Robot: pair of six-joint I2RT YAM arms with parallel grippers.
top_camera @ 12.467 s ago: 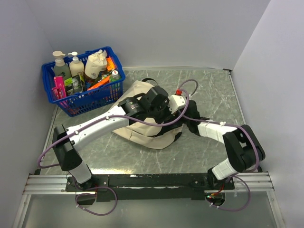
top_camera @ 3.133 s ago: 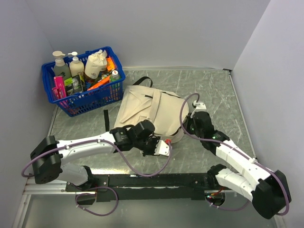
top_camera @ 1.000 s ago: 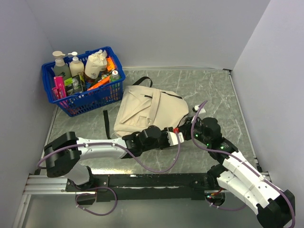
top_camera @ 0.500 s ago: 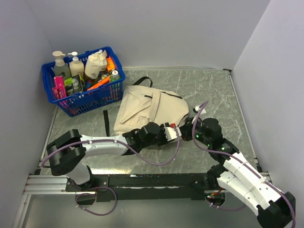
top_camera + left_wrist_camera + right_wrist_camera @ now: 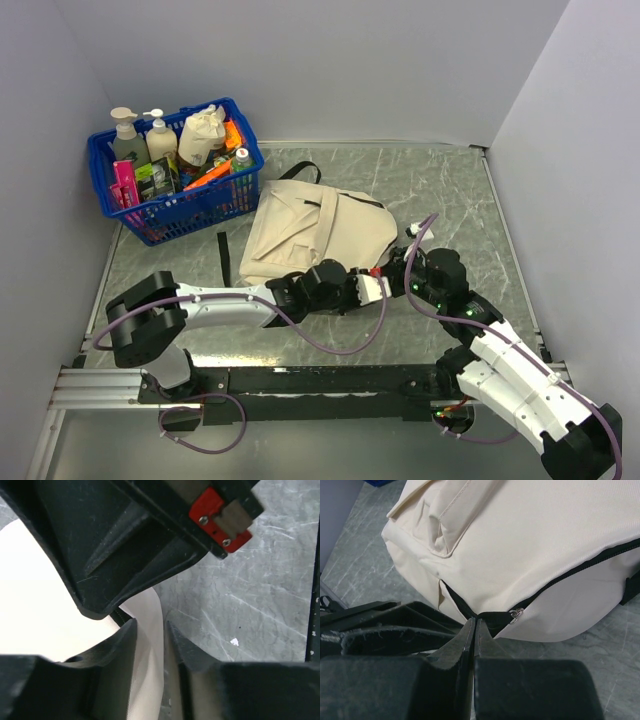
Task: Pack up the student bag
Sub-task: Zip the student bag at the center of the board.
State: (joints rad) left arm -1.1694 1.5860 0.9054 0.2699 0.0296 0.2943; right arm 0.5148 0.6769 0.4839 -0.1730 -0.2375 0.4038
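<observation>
The student bag [image 5: 320, 232], cream with black zipper trim, lies flat in the middle of the table. It also shows in the left wrist view [image 5: 35, 605] and the right wrist view [image 5: 530, 540]. My left gripper [image 5: 385, 284] is at the bag's near right corner. In its wrist view the left gripper [image 5: 150, 632] is closing on a fold of cream fabric. My right gripper [image 5: 399, 263] meets the same corner from the right. In its wrist view the right gripper [image 5: 475, 622] is shut, its tips pinching the black zipper tab [image 5: 492, 617] beside a small metal ring [image 5: 516, 614].
A blue plastic basket [image 5: 160, 214] with bottles, a small cream pouch and orange items stands at the back left. A black strap [image 5: 223, 258] lies left of the bag. Walls close in on the left, back and right.
12.5 s ago both arms were over a crumpled bag. The bag now lies flat, and both grippers have come in to its near right corner. In the last second the left gripper shifted only slightly.
</observation>
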